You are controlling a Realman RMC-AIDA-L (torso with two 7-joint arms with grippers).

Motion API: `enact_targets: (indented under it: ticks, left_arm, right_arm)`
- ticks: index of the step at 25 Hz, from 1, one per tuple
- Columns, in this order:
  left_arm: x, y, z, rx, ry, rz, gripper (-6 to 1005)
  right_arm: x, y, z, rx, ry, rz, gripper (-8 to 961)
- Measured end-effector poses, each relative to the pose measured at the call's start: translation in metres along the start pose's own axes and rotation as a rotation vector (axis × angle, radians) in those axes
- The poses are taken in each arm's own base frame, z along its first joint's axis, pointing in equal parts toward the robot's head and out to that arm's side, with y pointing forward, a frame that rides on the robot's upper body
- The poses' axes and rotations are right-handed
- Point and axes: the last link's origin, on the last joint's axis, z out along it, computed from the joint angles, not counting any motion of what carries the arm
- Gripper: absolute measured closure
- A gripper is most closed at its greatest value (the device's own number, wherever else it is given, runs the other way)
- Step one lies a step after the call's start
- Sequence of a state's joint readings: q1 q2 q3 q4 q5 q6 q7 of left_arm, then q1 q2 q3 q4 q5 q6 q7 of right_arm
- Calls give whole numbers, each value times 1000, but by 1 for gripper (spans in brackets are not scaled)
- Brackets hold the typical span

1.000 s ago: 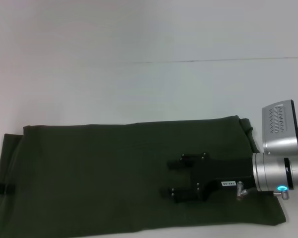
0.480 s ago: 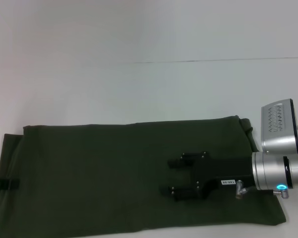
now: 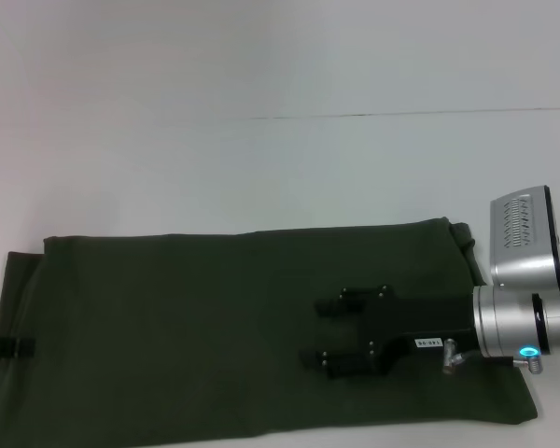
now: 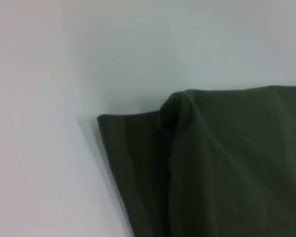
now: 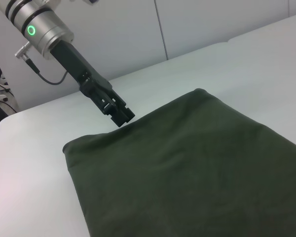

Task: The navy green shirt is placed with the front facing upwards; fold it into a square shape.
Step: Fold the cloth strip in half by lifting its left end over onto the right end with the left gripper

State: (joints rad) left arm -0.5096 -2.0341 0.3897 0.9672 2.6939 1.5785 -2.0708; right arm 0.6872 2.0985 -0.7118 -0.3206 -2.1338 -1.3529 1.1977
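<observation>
White table fills the scene. The navy green shirt lies flat across its near half as a long band, already folded lengthwise, no lettering showing; left end reaches the left edge of the head view, right end sits under the right arm. Soft, light, limp cloth, so it will sag and drag if lifted by one point; layers may slip apart. Best taken by pinching through all layers at an end's two corners, then carrying that end over. Right hand hovers over the right part of the shirt, fingers spread apart, gripping nothing. Left hand sits at the left end's edge, fingers spread apart; no cloth is held between them.
</observation>
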Motion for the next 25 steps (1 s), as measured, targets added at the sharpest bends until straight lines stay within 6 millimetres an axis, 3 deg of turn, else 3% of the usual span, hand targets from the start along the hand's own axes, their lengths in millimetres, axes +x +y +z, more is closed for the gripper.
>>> enact_targets:
  ticks: [17,25]
  left_arm:
    - [17,0,-7,-31,-51,-262,168]
    - [18,-5,-9,0,-56,-268,167]
  right_arm:
    - [2,1,0,-1,0,9,117]
    - [3,2,1,-6,0,15,118]
